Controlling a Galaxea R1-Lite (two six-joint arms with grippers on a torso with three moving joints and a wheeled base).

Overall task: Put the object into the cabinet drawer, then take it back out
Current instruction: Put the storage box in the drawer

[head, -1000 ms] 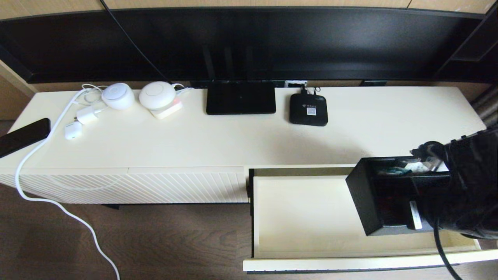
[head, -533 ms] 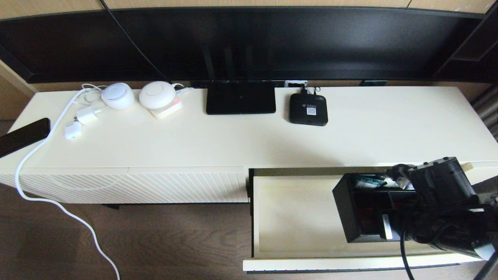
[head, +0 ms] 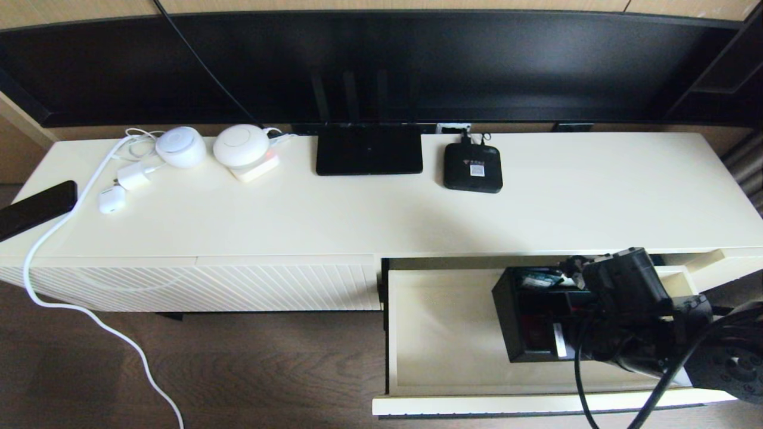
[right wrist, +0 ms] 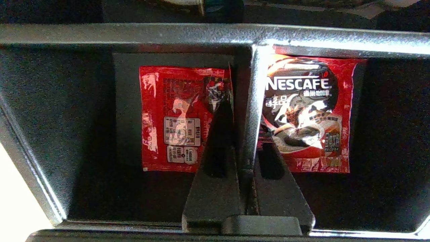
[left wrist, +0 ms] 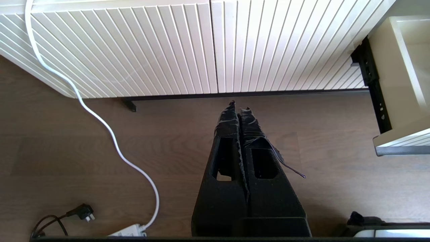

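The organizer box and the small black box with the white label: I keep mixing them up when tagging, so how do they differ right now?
The organizer box is bigger, open-topped and split into compartments holding red packets; the small black box is a closed, rounded square with a white label. The organizer is held just over the open drawer, its divider pinched by the right gripper; the small box rests untouched on the cabinet top. Both are black.

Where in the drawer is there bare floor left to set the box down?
The drawer's left half is bare, from its left wall to the box. A narrow bare strip runs between box and front wall. The right half is crowded by the box and the right gripper, its jaws clamped on the box's divider.
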